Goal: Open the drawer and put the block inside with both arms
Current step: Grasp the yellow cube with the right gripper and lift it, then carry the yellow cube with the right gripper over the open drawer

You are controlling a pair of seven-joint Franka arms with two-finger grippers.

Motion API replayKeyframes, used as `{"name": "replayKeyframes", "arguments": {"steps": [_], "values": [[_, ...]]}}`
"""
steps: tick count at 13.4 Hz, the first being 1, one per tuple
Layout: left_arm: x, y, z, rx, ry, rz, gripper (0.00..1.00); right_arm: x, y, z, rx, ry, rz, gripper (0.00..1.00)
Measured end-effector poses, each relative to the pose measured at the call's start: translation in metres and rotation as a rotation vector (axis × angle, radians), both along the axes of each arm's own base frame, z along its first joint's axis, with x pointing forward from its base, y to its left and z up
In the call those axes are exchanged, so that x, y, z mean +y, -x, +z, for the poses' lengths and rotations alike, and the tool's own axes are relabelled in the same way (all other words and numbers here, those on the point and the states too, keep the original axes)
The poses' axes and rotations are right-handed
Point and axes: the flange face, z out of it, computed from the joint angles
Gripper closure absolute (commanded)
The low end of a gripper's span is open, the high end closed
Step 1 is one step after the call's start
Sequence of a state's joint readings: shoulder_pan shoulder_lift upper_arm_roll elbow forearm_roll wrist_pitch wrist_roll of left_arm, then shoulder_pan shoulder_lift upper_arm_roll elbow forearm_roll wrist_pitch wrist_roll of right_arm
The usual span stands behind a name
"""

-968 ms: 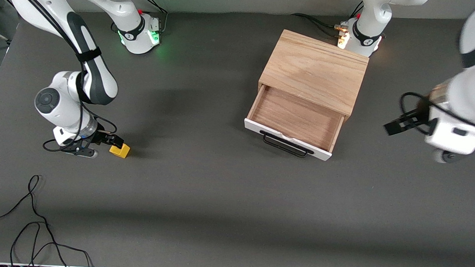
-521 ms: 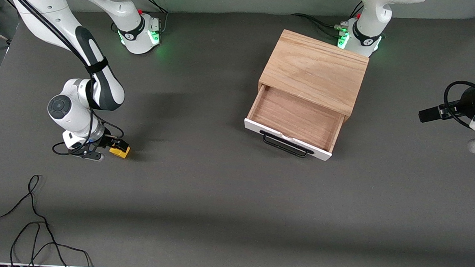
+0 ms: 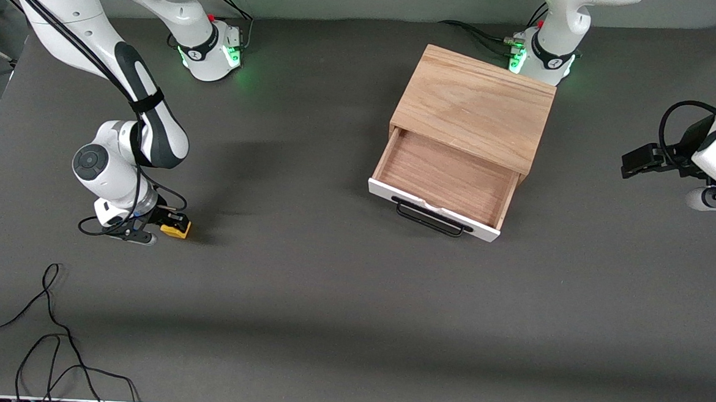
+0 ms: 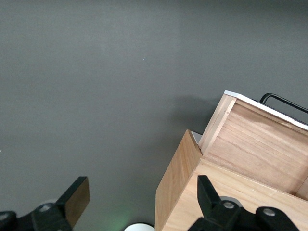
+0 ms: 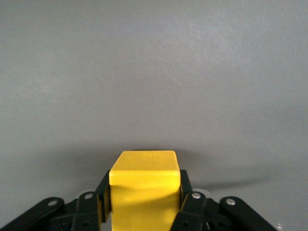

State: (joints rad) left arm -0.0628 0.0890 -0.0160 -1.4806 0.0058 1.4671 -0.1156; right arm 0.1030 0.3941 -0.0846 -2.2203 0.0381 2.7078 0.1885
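Observation:
The drawer (image 3: pixel 447 180) stands pulled out of the wooden cabinet (image 3: pixel 476 103), its white front (image 3: pixel 432 212) and black handle toward the front camera; its wood inside is bare. The yellow block (image 3: pixel 177 232) sits at table level toward the right arm's end. My right gripper (image 3: pixel 170 225) is shut on it; in the right wrist view the block (image 5: pixel 144 185) fills the gap between the fingers (image 5: pixel 186 196). My left gripper (image 3: pixel 637 160) hangs open and empty over the table at the left arm's end, beside the cabinet (image 4: pixel 231 192). Its fingers (image 4: pixel 77 198) stand wide apart.
A loose black cable (image 3: pixel 51 332) lies on the table near the front camera at the right arm's end. The two green-lit bases (image 3: pixel 218 53) (image 3: pixel 540 57) stand along the edge farthest from the camera, the left arm's right next to the cabinet.
My right gripper moved over the block and closed on it. My left arm swung away from the drawer toward its own end of the table, then came back a little.

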Motion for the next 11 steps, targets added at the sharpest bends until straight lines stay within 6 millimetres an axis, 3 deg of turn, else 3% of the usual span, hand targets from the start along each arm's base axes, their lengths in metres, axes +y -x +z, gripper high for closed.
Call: {"name": "replayKeyframes", "arguments": {"steps": [3, 6, 9, 11], "values": [[0.000, -0.001, -0.006, -0.017, 0.005, -0.022, 0.00, 0.029, -0.018, 0.026, 0.031, -0.019, 0.005, 0.93], [0.000, 0.000, -0.005, -0.022, 0.008, -0.042, 0.00, 0.063, -0.037, 0.095, 0.125, -0.040, -0.021, 0.93], [-0.002, 0.000, -0.005, -0.021, 0.010, -0.057, 0.00, 0.137, -0.043, 0.183, 0.186, -0.062, -0.067, 0.93], [-0.003, 0.000, -0.005, -0.020, 0.011, -0.060, 0.00, 0.193, -0.039, 0.226, 0.173, -0.088, -0.103, 0.93]]}}
